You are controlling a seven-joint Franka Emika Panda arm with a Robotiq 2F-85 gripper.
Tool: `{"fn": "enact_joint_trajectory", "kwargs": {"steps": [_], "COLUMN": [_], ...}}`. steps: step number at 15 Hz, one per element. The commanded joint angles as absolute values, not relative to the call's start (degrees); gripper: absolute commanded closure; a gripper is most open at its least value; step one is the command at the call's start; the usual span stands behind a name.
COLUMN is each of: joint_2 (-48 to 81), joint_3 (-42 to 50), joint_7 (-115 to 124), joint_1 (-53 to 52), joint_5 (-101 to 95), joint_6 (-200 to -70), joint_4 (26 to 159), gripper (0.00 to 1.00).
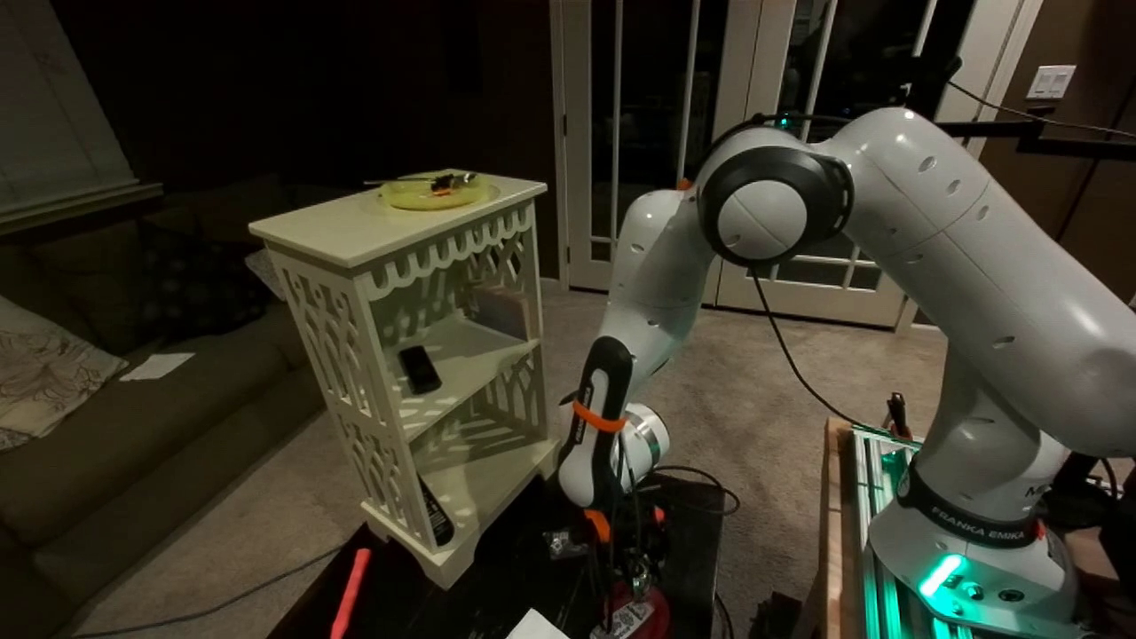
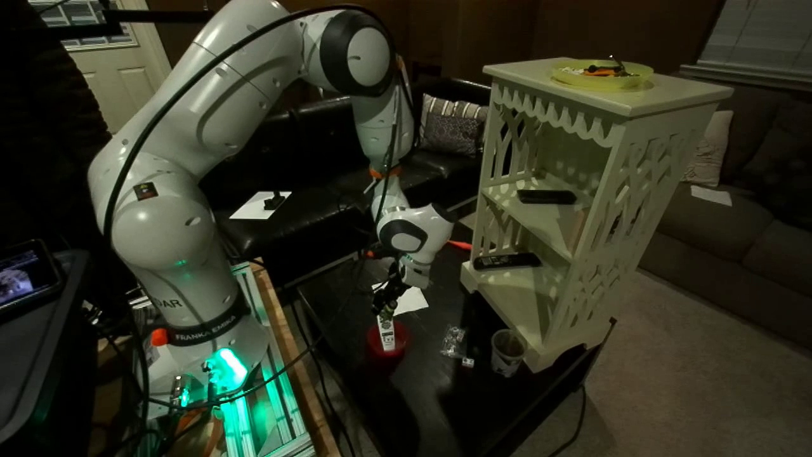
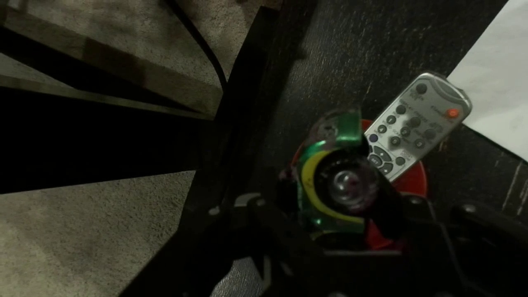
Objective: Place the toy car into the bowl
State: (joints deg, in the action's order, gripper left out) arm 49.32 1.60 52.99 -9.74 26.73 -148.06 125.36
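Plainly, the black jaws grip a shiny green-and-yellow toy car [image 3: 311, 179].
They stand partly apart, pressed against it, over a round red bowl [image 3: 414, 183], past whose rim a silver-grey remote control [image 3: 423, 119] juts; beyond, the glossy white robot arm [image 2: 254, 114] arches high at its elbow and bends its wrist low over the black worktop [image 2: 444, 406].

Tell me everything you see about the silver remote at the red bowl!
The silver remote is slim with rounded corners and looks like plastic. It has dark buttons, some numbered, and an orange button near its top. Buttons facing upward, it reaches over the red bowl, its top end past the rim. A green toy hides its lower part in the wrist view, so I can't tell what touches it there.
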Motion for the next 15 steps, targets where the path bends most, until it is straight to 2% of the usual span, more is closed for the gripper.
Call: {"fn": "enact_joint_trajectory", "kwargs": {"steps": [1, 15], "joint_2": [51.7, 63.4], "joint_3": [0.9, -1.4], "joint_7": [55.6, 57.6], "joint_1": [-7.8, -5.5], "joint_5": [27.3, 27.8], "joint_6": [-146.7, -149.8], "joint_4": [123.0, 114.9], "gripper": [0.71, 0.71]}}
